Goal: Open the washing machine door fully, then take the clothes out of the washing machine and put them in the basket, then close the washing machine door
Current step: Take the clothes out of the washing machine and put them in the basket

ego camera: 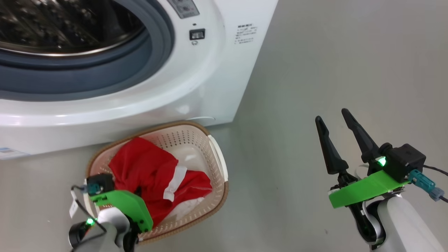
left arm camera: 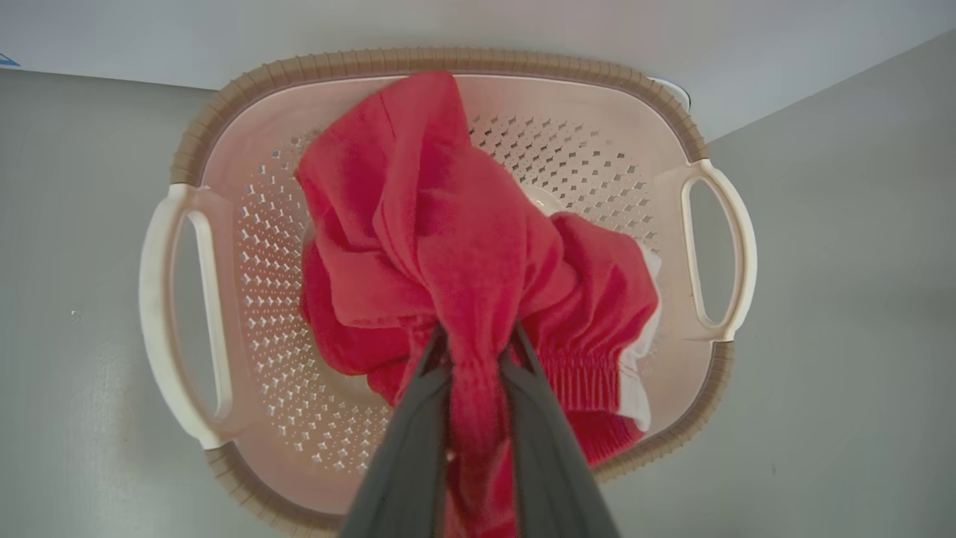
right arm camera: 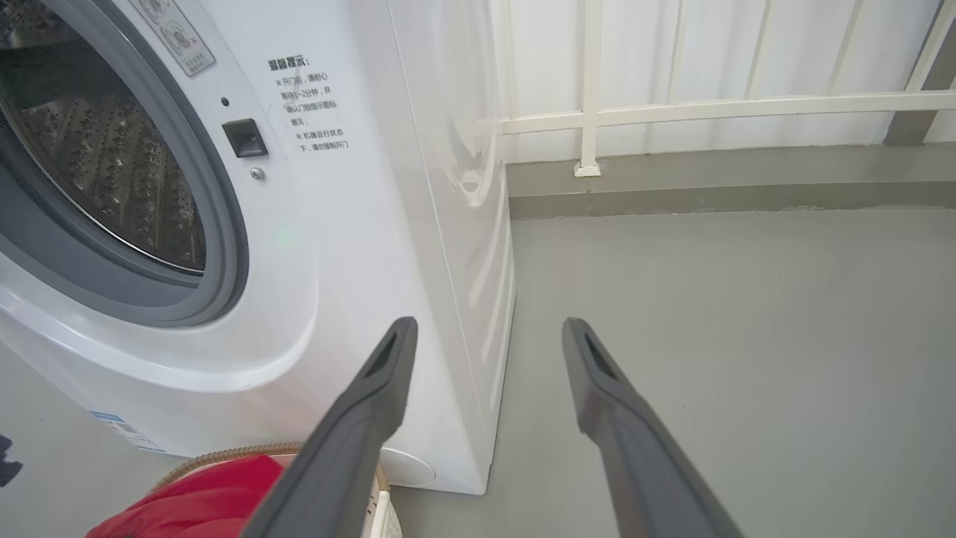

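Head and wrist views of a front-loading washing machine (ego camera: 210,70) on a grey floor (ego camera: 315,52), its round mouth uncovered so that the steel perforated drum (ego camera: 52,24) and grey rubber gasket (ego camera: 105,70) are exposed. The basket (ego camera: 224,196) stands on the floor close against the washer's lower front; whether the two touch cannot be told. The clothes (ego camera: 147,168), bright red with a white band (ego camera: 175,182), lie in the basket. The left gripper (left arm camera: 478,340) hangs over them with its fingers set narrow, pinching one gathered fold of the red fabric. In the head view the left wrist's green bracket (ego camera: 122,204) hides the basket's near corner. The right gripper (ego camera: 331,115) is spread wide and holds nothing, over bare floor well apart to the right of the basket. Right of the drum mouth sit a small dark latch socket (ego camera: 197,34) and a printed notice (right arm camera: 317,104) headed "温馨提示", with its smaller lines too fine to read with certainty. A grey pictogram sticker (ego camera: 183,7) lies on the mouth's rim, and a blue label (ego camera: 8,152), illegible, on the lower front. A white railing (right arm camera: 717,108) runs behind the machine
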You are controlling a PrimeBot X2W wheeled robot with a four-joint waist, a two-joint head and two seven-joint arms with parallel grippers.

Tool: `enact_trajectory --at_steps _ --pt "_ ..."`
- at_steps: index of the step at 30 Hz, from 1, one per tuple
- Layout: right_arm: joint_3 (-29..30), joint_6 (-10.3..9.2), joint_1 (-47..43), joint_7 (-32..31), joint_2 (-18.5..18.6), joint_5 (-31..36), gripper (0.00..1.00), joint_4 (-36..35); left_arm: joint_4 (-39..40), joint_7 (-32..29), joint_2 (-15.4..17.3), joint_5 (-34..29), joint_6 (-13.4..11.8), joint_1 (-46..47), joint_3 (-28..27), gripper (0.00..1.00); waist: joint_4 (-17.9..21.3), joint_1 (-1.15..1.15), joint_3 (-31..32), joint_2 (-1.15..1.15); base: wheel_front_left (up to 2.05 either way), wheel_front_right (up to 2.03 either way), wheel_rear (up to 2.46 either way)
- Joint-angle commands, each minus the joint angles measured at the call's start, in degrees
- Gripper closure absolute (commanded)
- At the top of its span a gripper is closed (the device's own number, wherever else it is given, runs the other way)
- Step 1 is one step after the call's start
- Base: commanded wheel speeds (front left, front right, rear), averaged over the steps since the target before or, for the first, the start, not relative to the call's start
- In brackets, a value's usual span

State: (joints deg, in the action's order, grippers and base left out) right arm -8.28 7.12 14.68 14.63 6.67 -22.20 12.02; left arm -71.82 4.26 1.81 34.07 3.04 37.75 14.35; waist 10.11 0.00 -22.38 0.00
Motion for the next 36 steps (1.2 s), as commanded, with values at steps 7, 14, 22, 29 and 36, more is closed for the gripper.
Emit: enact_trajectory --at_steps 7,14,22,29,36 --pt "-1.88 0.36 2.28 0.37 -0.47 -1.26 0.00 -1.71 -1.45 -4.36 2.19 1.35 -1.26 2.77 -1.61 0.99 2.36 0.00 -3.86 0.00 0.00 0.00 0.00" --pt "-1.68 0.36 2.50 0.37 -0.84 -1.62 0.00 -1.26 -1.88 -4.98 2.59 1.76 -1.40 3.06 -1.44 0.00 2.52 0.00 -4.16 0.00 0.00 0.00 0.00" --pt "-1.63 0.36 1.81 0.37 -0.95 -1.16 0.00 -0.69 -1.98 0.66 2.21 2.23 -1.51 1.51 -1.54 0.00 1.00 0.00 -1.55 0.00 0.00 0.00 0.00" --pt "-0.51 0.36 0.96 0.37 -0.77 -0.62 0.00 1.16 -0.85 9.27 1.69 1.74 1.43 -0.62 -0.55 0.00 -1.35 0.00 2.45 0.00 0.00 0.00 0.00" --pt "0.55 0.36 -0.71 0.37 -0.77 0.41 0.00 1.60 9.23 10.71 2.24 -1.71 1.04 -4.52 -1.16 0.00 -4.19 0.00 6.75 0.00 0.00 0.00 0.00"
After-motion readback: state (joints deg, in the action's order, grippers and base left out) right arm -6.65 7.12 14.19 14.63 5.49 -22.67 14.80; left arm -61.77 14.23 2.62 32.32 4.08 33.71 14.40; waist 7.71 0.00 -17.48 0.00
